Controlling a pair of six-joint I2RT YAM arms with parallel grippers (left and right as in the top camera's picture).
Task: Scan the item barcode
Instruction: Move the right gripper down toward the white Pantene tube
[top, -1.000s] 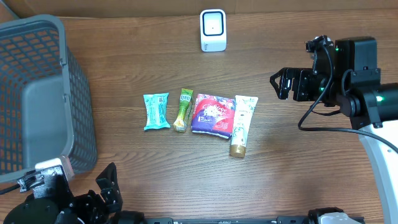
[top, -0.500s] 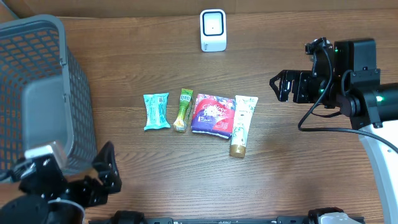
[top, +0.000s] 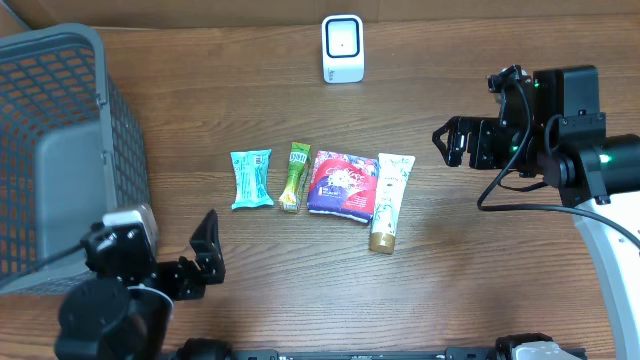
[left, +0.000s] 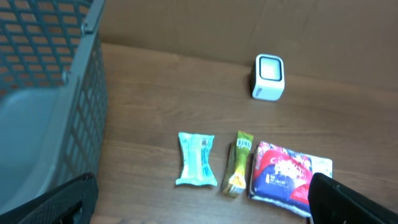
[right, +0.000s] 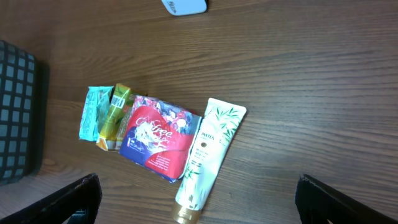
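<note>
Wood-grain surface (top: 480, 260); grey plastic mesh basket (top: 60, 150) at left. Glossy flat purple pouch (top: 341, 184) just beside slim white tube (top: 388, 200). Left pincer (top: 197, 258) and right pincer (top: 447, 142) both apart.

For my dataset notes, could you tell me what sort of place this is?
Probably a mock shop checkout on a wooden table: a white barcode scanner, a grey shopping basket, and a row of packaged goods.

We're seeing soft, even light from above, warm on the wooden table (top: 480, 290), with no glare. Only faint, short shadows hug the packets (top: 340, 185) ahead of the left gripper (top: 200, 262). The overhead view is crisp. The left wrist view is softer, its own fingers (left: 56, 202) dark and blurred at the bottom corners.
</note>
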